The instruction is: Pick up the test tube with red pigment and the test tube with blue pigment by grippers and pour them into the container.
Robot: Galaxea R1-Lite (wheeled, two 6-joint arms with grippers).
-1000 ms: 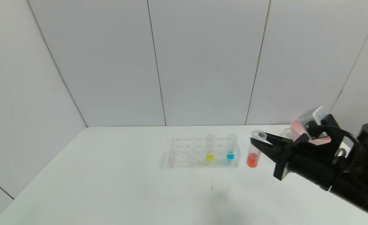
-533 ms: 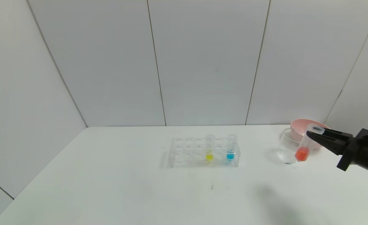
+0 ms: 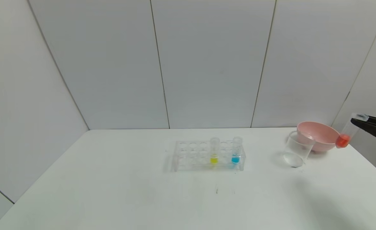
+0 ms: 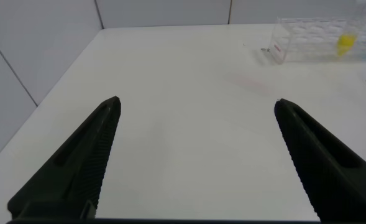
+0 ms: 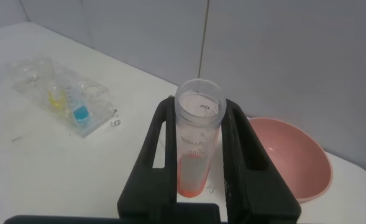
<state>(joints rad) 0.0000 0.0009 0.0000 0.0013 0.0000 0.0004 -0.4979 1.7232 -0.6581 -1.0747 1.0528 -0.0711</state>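
My right gripper (image 3: 362, 122) is at the far right edge of the head view, shut on the test tube with red pigment (image 3: 346, 134), held tilted in the air just right of the pink bowl. The right wrist view shows the red tube (image 5: 196, 147) clamped between the black fingers (image 5: 160, 149). The test tube with blue pigment (image 3: 236, 151) stands in the clear rack (image 3: 188, 155), next to a yellow tube (image 3: 214, 151). The container, a clear beaker (image 3: 297, 151), stands on the table left of the bowl. My left gripper (image 4: 195, 109) is open and empty over bare table.
A pink bowl (image 3: 319, 135) sits at the back right, just behind the beaker. The rack also shows in the left wrist view (image 4: 307, 42) and the right wrist view (image 5: 40, 78). Grey walls close the table at the back and the left.
My right gripper has carried the red tube from beside the rack rightward and upward, past the beaker, to the right of the pink bowl. The arm has mostly left the head view.
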